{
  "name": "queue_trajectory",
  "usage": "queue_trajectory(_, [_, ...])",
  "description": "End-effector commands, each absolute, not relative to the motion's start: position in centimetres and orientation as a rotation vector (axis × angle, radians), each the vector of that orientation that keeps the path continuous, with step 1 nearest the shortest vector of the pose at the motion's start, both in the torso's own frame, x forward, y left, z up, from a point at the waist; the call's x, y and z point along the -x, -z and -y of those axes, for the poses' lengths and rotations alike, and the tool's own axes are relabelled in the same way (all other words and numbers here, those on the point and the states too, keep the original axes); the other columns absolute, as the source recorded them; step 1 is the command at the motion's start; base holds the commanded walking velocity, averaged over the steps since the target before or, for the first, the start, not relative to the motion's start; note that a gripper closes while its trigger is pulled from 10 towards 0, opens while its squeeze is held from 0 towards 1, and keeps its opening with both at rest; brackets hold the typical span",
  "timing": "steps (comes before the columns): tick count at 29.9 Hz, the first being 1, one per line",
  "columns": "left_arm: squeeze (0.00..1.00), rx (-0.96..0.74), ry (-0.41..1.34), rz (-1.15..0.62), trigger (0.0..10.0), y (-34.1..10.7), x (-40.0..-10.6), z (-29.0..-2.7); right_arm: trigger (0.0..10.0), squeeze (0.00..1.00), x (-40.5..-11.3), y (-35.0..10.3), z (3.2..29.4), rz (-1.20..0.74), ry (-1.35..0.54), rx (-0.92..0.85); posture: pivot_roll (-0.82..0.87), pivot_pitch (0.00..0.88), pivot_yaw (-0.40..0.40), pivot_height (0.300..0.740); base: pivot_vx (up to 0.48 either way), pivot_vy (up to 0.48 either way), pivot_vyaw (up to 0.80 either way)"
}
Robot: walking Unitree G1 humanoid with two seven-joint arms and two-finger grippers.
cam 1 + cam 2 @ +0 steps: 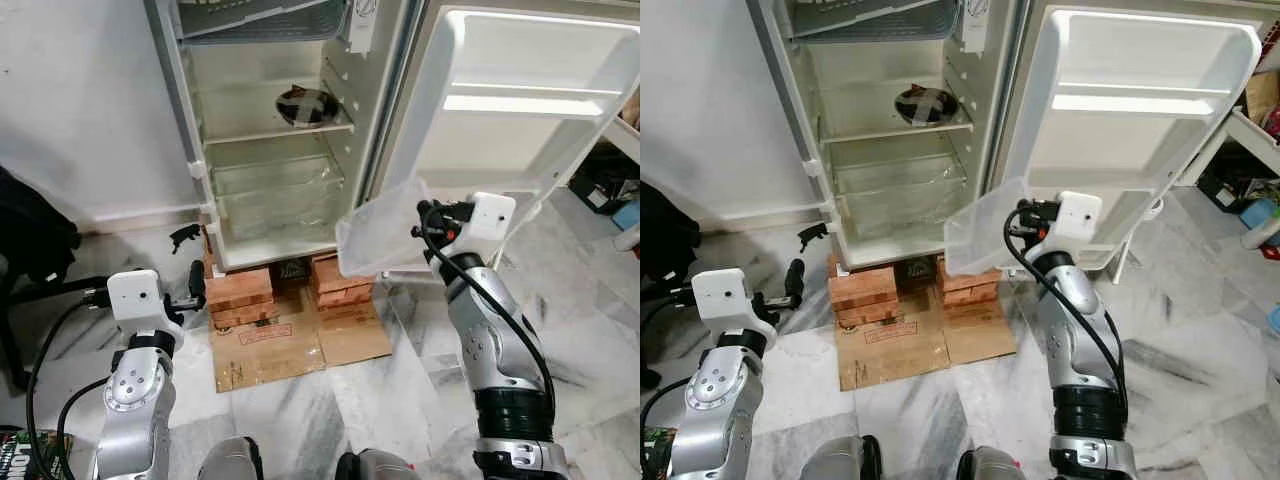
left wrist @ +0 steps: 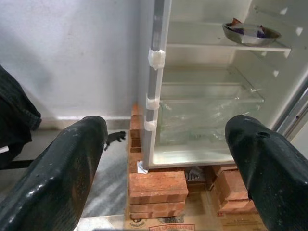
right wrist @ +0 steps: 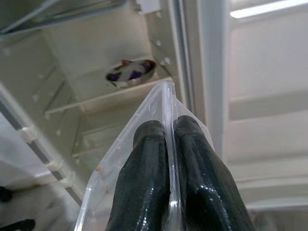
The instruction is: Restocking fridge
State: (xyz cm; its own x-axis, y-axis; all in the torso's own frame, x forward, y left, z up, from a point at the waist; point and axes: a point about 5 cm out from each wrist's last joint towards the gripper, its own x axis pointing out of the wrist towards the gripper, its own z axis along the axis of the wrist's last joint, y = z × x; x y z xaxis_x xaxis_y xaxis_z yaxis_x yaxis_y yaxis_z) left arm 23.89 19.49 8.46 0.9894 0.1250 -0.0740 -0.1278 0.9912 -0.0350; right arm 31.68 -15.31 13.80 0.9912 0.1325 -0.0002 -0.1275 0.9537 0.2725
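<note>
Before the open fridge (image 1: 270, 150), the right gripper (image 3: 166, 159) pinches a clear tray's (image 1: 385, 230) rim, its length tilted toward the shelves.

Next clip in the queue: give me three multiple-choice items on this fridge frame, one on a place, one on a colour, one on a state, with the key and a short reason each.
1. Where is the steel bowl?
A. on a fridge shelf
B. on the cardboard
C. in the door rack

2. What colour are the bricks under the fridge?
A. grey
B. reddish-brown
C. white

3. What is the right pincer doing?
A. hanging open
B. shut on the clear plastic container
C. gripping the fridge door

Key:
1 A: the bowl sits on the white shelf inside the open fridge, above the clear drawer.
2 B: the stacked bricks at the fridge's foot are reddish-brown, standing on flat cardboard.
3 B: the right wrist view shows both fingers pinching the container's wall; the left pincer is open and holds nothing.
</note>
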Motion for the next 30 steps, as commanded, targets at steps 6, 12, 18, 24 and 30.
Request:
queue_trajectory(6, [0.0,0.047,-0.111,-0.064,10.0,-8.86,-23.64,-19.4,10.0,0.0,-32.29,-14.28,14.81,0.003,-0.172,-0.276,0.09,0.091,-0.084,0.74,0.042,0.0,0.39])
queue_trajectory(12, [0.0,0.048,-0.108,-0.058,10.0,-9.02,-23.83,-19.43,10.0,0.0,-32.51,-14.27,14.8,0.004,-0.185,-0.281,0.08,0.089,-0.081,0.74,0.284,0.0,0.14])
queue_trajectory(18, [0.0,0.052,-0.097,-0.055,10.0,-9.17,-24.23,-19.3,10.0,0.0,-32.57,-14.32,14.71,0.009,-0.192,-0.279,0.08,0.097,-0.075,0.74,0.303,0.0,0.0])
queue_trajectory(24, [0.0,0.061,-0.091,-0.047,10.0,-9.3,-24.52,-19.08,10.0,0.0,-32.42,-14.57,14.37,0.028,-0.222,-0.281,0.07,0.095,-0.073,0.74,0.317,0.0,0.27])
queue_trajectory(30, [0.0,0.062,-0.086,-0.05,10.0,-9.24,-24.58,-18.92,10.0,0.0,-32.43,-14.47,14.46,0.025,-0.221,-0.276,0.07,0.095,-0.075,0.74,0.316,0.261,0.36])
